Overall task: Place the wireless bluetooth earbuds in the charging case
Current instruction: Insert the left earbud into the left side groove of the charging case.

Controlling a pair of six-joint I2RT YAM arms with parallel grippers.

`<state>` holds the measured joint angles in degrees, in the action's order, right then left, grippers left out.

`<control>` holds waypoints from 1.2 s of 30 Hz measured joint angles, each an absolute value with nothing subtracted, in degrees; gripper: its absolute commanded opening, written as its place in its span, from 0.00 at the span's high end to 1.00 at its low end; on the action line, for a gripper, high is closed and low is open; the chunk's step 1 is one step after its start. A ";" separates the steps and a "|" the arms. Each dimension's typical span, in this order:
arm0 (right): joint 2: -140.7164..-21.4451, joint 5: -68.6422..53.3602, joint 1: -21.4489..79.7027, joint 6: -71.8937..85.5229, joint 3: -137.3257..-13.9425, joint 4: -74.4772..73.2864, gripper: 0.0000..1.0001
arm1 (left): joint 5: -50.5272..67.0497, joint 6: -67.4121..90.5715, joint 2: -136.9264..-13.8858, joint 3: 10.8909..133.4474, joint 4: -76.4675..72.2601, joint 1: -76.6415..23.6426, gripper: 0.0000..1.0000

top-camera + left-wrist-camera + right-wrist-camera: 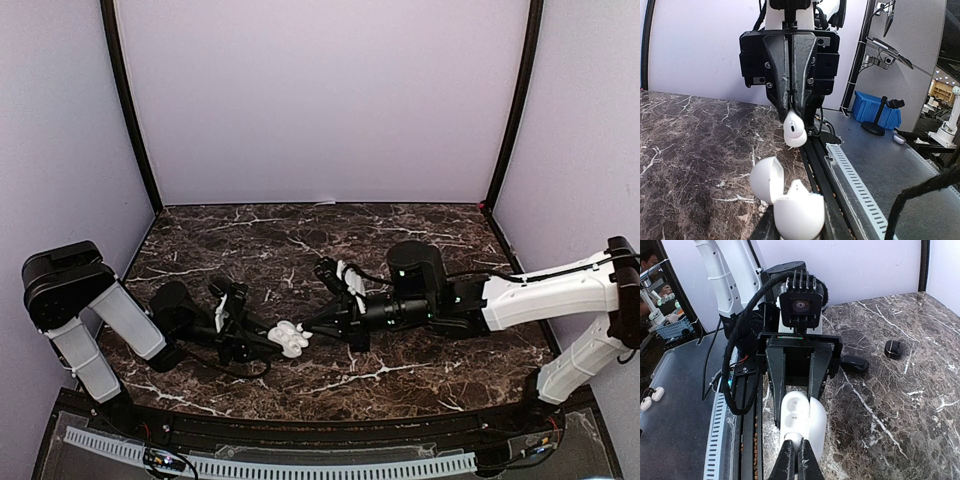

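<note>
My left gripper point(278, 342) is shut on the base of a white oval charging case point(293, 340), held low above the table with its lid open. In the left wrist view the case point(799, 212) has its lid point(766, 179) swung left, and one white earbud point(799, 189) sits in it. My right gripper point(312, 326) faces it, shut on another white earbud point(794, 131) just above the case's open mouth. In the right wrist view my right gripper point(799, 447) pinches that earbud point(797, 438) at the edge of the case point(799, 410).
Two black cases point(855, 363) point(894, 348) lie on the marble table point(900, 405) beyond the left arm. A slotted cable duct point(860, 190) and the black frame rail run along the table's near edge, close beside the held case.
</note>
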<state>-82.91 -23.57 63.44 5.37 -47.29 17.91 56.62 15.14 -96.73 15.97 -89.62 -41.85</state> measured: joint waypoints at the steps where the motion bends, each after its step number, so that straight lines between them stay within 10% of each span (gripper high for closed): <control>1: -83.18 -23.55 63.75 5.34 -47.44 18.28 0.98 | 56.55 15.07 -96.73 15.99 -89.49 -41.93 0.87; 36: -91.70 -10.61 70.28 1.32 -53.80 19.22 0.97 | 56.31 13.91 -96.71 15.79 -86.19 -42.48 0.87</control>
